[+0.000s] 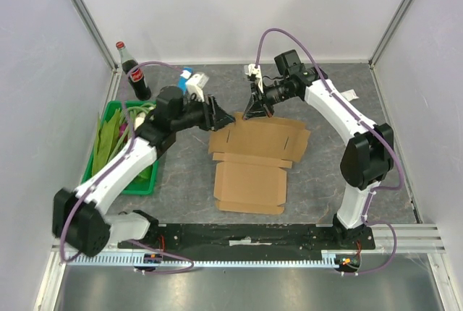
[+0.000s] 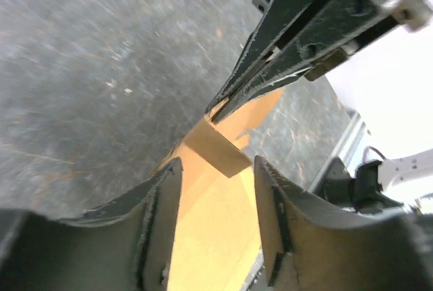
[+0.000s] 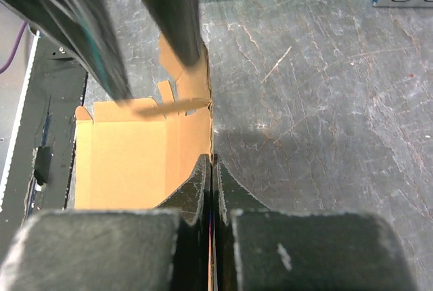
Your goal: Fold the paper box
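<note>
The paper box (image 1: 253, 163) is a brown cardboard blank lying mid-table with its far part partly raised. My right gripper (image 1: 253, 113) reaches down to its far edge. In the right wrist view that gripper (image 3: 212, 159) is shut, with the thin cardboard edge of the box (image 3: 128, 162) running into the jaws. My left gripper (image 1: 223, 118) is at the box's far left corner. In the left wrist view it (image 2: 215, 164) stands open over the cardboard (image 2: 216, 237), touching nothing. A small flap (image 2: 218, 149) stands up just ahead of it, below the right gripper's fingers (image 2: 304, 34).
A green basket (image 1: 137, 191) of leafy greens sits at the left, under the left arm. A cola bottle (image 1: 134, 72) stands at the back left. A blue and white box (image 1: 189, 79) is behind the left gripper. White walls close in the mat.
</note>
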